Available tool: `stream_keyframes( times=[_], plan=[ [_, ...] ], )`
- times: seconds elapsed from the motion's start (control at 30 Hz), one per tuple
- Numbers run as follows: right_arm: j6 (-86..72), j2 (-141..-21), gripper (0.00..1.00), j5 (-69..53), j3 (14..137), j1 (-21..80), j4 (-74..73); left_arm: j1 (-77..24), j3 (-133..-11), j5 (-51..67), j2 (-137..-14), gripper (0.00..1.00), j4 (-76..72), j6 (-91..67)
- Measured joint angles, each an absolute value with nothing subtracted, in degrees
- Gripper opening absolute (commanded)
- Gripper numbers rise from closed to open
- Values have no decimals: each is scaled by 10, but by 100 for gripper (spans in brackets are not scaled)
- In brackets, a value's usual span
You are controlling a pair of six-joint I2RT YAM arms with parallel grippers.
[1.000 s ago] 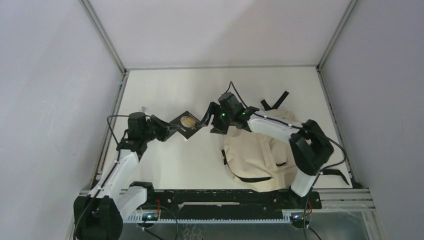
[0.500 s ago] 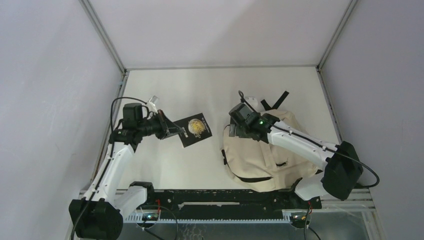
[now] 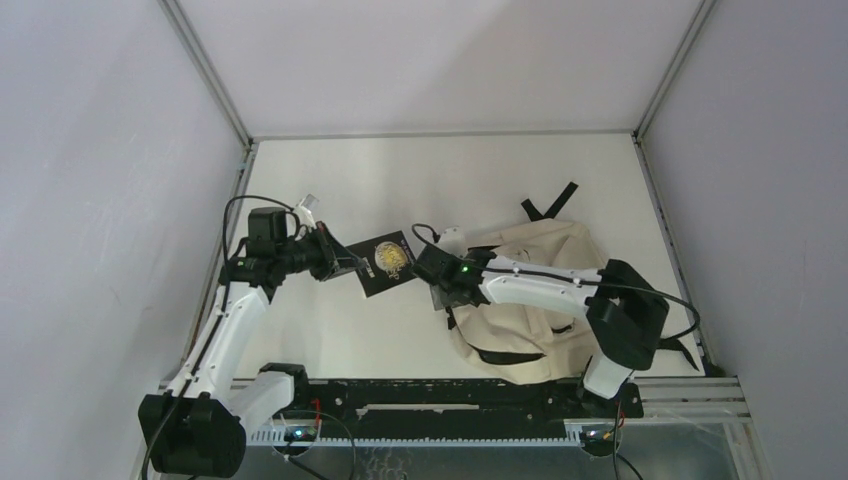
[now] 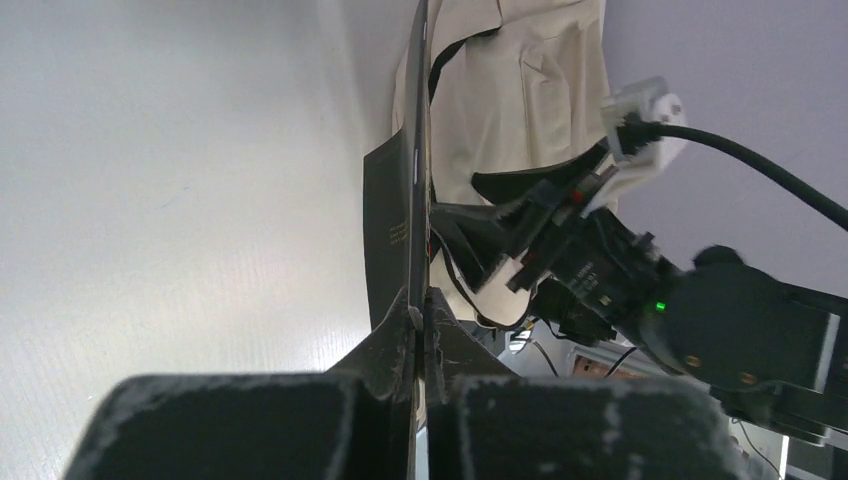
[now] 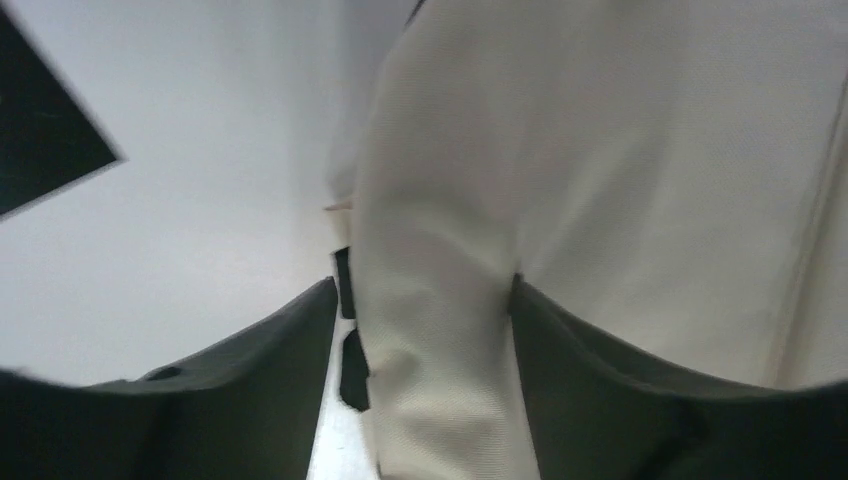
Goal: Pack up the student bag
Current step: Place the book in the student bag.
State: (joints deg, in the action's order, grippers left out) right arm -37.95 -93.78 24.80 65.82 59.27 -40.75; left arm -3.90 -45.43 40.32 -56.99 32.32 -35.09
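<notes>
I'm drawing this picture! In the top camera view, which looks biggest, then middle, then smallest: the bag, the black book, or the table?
1. table
2. student bag
3. black book, held by the left gripper
None look close in size.

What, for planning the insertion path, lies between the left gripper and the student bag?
Top view: the black booklet the left gripper holds, then the right gripper at the student bag's edge.
</notes>
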Motion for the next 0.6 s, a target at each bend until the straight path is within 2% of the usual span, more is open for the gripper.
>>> stream_keyframes(
  times=[0.07, 0.1, 0.23, 0.5, 0.6],
  plan=[
    [-387, -959, 28, 265, 662, 593, -426, -39, -455, 403, -570, 0, 323, -351],
    [-387, -960, 18, 272, 662, 593, -435, -39, -454, 403, -570, 0, 323, -351],
    [-401, -922, 1, 301, 662, 591, -462, -39, -454, 402, -570, 0, 323, -351],
    [-401, -753, 2, 285, 662, 526, -488, -105, -454, 404, -581, 0, 309, -361],
    [-398, -727, 9, 260, 662, 493, -487, -166, -454, 411, -595, 0, 285, -380]
  ],
)
